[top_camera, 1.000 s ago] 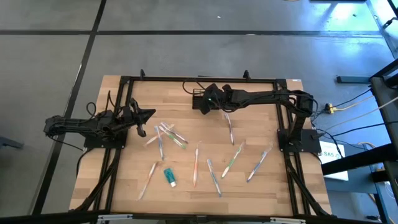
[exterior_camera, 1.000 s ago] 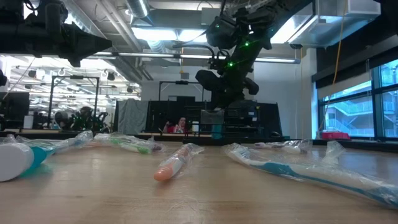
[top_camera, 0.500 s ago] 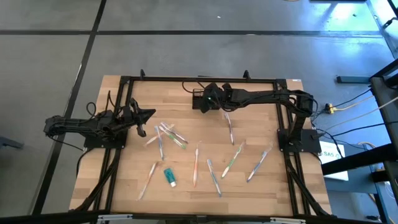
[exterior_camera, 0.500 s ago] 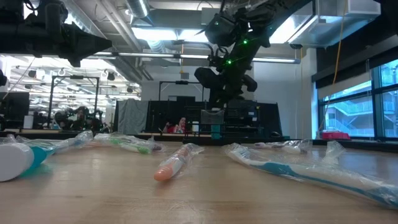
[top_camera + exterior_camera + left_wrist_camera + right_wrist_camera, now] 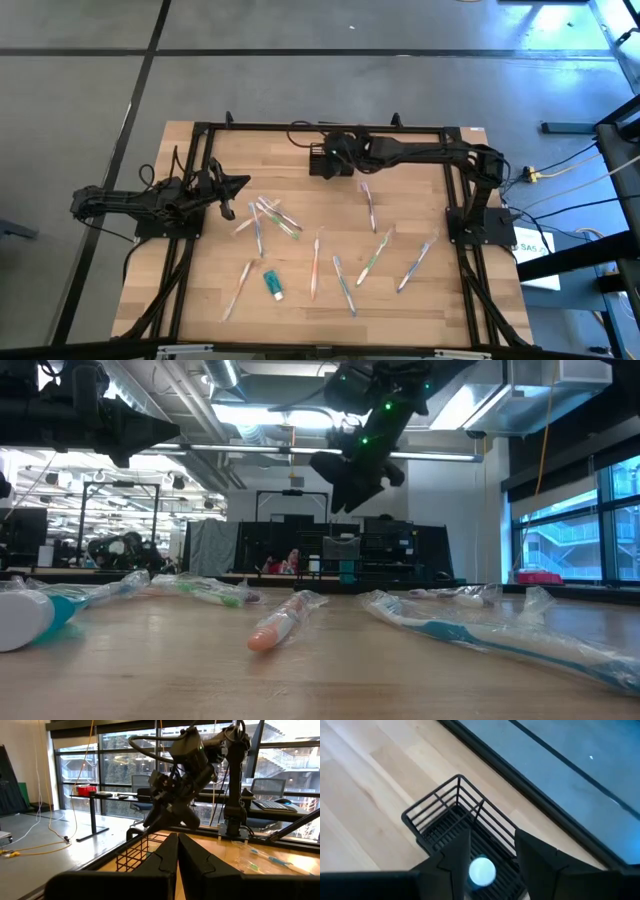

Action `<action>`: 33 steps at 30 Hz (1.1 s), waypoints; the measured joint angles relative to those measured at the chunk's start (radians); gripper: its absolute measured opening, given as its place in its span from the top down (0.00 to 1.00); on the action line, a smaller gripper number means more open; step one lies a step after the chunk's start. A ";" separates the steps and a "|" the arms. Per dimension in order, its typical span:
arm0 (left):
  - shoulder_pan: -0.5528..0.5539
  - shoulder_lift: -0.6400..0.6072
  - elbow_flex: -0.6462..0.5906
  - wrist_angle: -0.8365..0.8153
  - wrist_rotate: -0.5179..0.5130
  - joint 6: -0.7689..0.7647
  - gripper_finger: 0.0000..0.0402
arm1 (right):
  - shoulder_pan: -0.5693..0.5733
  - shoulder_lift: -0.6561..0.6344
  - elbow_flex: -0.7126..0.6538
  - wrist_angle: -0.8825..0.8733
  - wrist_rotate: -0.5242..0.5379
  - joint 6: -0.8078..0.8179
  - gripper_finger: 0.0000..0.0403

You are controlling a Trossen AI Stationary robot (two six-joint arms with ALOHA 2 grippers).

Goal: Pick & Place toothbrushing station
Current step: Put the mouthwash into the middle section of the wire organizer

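The toothbrushing station [image 5: 320, 157] stands in the high view at twelve o'clock on the table [image 5: 200, 290], the right gripper [image 5: 332, 160] just above it, while the right wrist view shows that gripper's fingers [image 5: 454, 855] parted, gripping nothing, over the caddy's open top, and the left gripper [image 5: 240, 183], pressed closed, waits at nine o'clock.

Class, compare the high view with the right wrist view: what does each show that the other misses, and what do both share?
Only the high view shows the scattered toothbrushes, the teal tube and the left claw, shut, at the table's left edge. Only the right wrist view shows a round white thing inside the caddy. Both show the caddy near the table's far edge with the right claw over it.
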 joint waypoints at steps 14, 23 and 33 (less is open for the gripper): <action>0.000 0.000 0.000 0.008 0.000 0.000 0.95 | 0.003 -0.041 0.034 -0.164 0.003 -0.060 0.61; 0.000 0.000 0.000 0.006 -0.023 0.000 0.81 | 0.040 -0.154 0.034 -0.290 0.092 -0.068 0.61; 0.000 0.000 0.000 0.007 -0.023 -0.001 0.66 | 0.090 -0.264 0.016 -0.468 0.217 0.002 0.61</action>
